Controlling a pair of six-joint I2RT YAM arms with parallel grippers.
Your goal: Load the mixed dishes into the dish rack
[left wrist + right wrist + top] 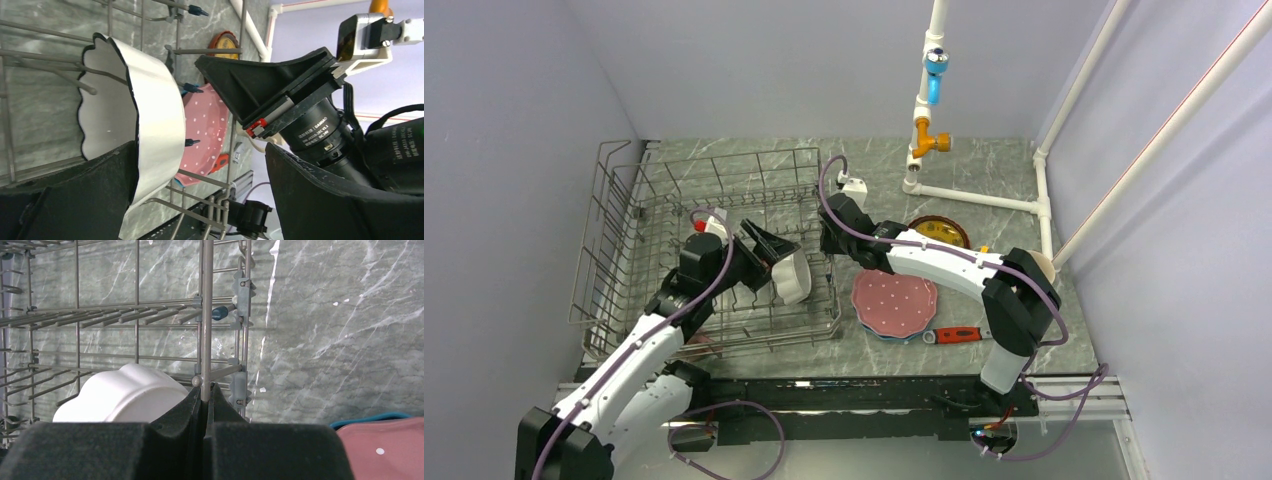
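Dish rack (724, 190) fills the 9 o'clock side of the table in the top view. It is a stiff wire basket that would probably slide if pushed. The right gripper (205, 390) is pinched tight on one upright wire of its 3 o'clock wall, likely to steady it.

On the table at 3 o'clock of the rack, the pink scalloped plate (894, 300) lies on the blue plate (886, 338), with the red-brown plate (939, 230) near them at 1 o'clock. All three look rigid and glazed, so an exposed rim seems the best hold.

The white scalloped bowl (155, 115) lies on its side among the tines at the rack's 3 o'clock end. It looks hard, smooth and chip-prone, best pinched across its wall.

The left gripper (199, 146) is spread wide, one finger against or just beside that wall; I cannot tell which.

Only the right wrist view shows the pinch on the wire. Only the left wrist view shows the bowl's hollow. Only the top view shows the whole red-handled wrench (959, 334), at 5 o'clock of the plates.
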